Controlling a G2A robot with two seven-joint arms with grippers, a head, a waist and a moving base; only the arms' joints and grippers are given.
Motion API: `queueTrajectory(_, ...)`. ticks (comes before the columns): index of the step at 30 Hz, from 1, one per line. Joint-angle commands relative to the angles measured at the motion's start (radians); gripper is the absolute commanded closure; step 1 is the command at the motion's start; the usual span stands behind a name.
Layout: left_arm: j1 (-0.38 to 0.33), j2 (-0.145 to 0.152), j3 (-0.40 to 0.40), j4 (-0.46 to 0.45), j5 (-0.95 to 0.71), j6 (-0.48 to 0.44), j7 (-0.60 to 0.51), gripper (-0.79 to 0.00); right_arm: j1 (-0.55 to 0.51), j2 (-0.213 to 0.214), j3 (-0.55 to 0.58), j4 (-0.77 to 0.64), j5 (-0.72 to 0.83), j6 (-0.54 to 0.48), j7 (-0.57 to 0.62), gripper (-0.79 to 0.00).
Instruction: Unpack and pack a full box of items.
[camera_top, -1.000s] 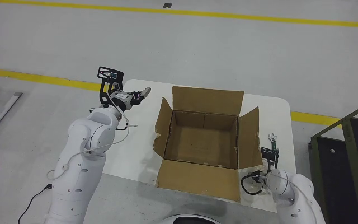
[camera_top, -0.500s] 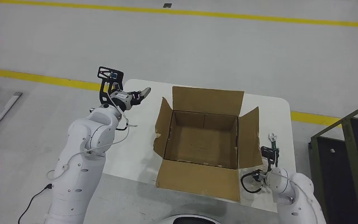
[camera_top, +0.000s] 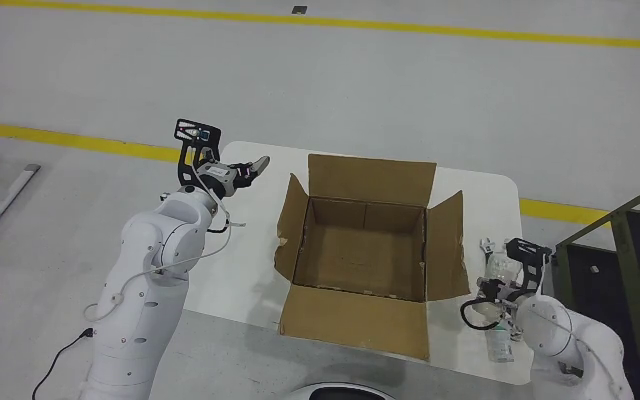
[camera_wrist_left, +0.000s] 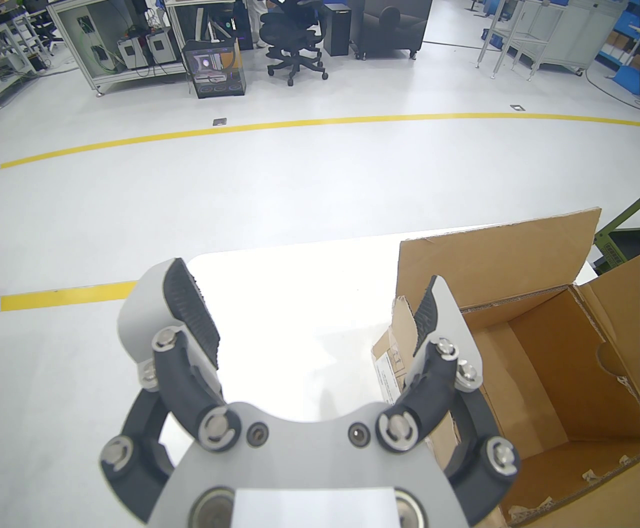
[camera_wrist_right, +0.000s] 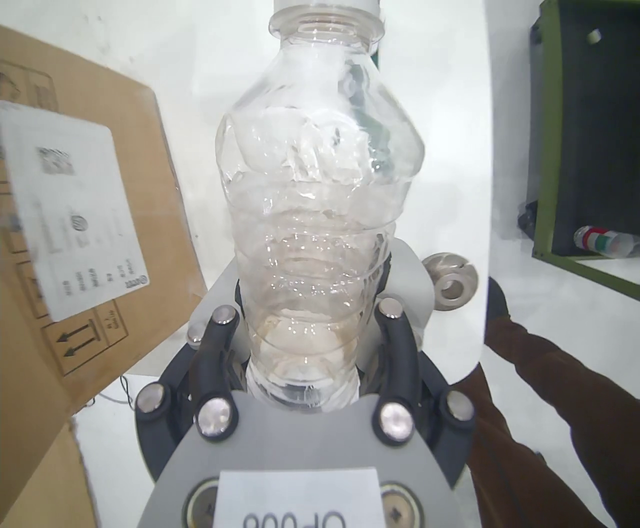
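Top view had the cardboard box (camera_top: 365, 250) sitting open in the middle of the white worktop (camera_top: 250, 270), with the left arm (camera_top: 160, 250) off by the far-left corner and the right arm (camera_top: 548, 328) down by the near-right flap. In the left wrist view the left jaws were spread wide apart, hovering over the worktop just beside the box. In the right wrist view the right jaws were clamped on the base of a clear plastic bottle (camera_wrist_right: 315, 200), cap end pointing away, right next to the box's labelled flap (camera_wrist_right: 75, 210)
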Motion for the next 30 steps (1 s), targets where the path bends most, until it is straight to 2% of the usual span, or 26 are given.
queueTrajectory(1, 0.000, 0.000, 0.000, 0.000, 0.000, 0.000, 0.000, -0.785, -0.015, 0.002, 0.030, -0.053, 0.004, -0.002, -0.016, 0.000)
queueTrajectory(10, 0.000, 0.000, 0.000, 0.000, 0.000, 0.000, 0.000, -0.785, -0.078, 0.007, 0.124, -0.275, 0.027, -0.043, -0.105, 0.000)
queueTrajectory(17, 0.000, 0.000, 0.000, 0.000, 0.000, 0.000, 0.000, -0.785, -0.032, 0.019, 0.135, -0.278, 0.056, -0.166, -0.178, 0.000)
queueTrajectory(23, 0.000, 0.000, 0.000, 0.000, 0.000, 0.000, 0.000, -0.785, 0.036, 0.029, 0.096, -0.278, 0.101, -0.218, -0.117, 0.000)
queueTrajectory(30, 0.000, 0.000, 0.000, 0.000, 0.000, 0.000, 0.000, -0.785, 0.110, 0.038, 0.047, -0.278, 0.185, -0.195, -0.020, 0.000)
